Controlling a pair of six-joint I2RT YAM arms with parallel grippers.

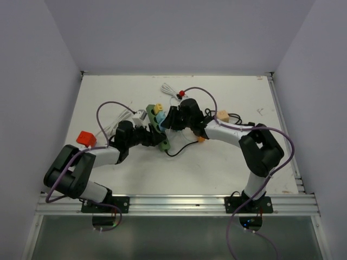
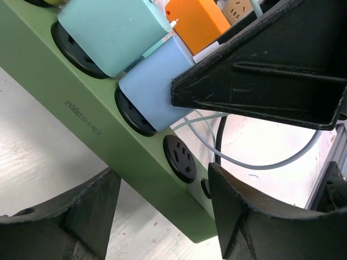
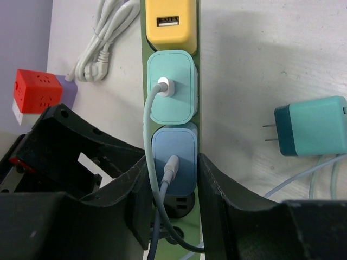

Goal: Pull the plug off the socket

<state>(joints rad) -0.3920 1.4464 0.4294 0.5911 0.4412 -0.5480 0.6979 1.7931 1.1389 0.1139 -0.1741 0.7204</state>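
Green and long, the power strip (image 2: 81, 116) is held tilted above the middle of the table (image 1: 217, 168). It runs from far to near, with its round holes facing up. A yellow plug (image 3: 169, 21), a mint plug (image 3: 181, 103) and a blue plug (image 3: 181, 146) sit in a row. The right gripper (image 3: 173, 165) pinches the blue plug. The left gripper (image 2: 162, 179) has its jaws apart, one on each side of the strip's near end.

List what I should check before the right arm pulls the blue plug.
1. Right gripper clamps blue plug: ok.
2. Mint plug outside that grip: ok.
3. Left gripper pinning green strip: cannot tell; jaws straddle it, contact unclear.
4. Cables clear of right fingers: not ok; two run between them.
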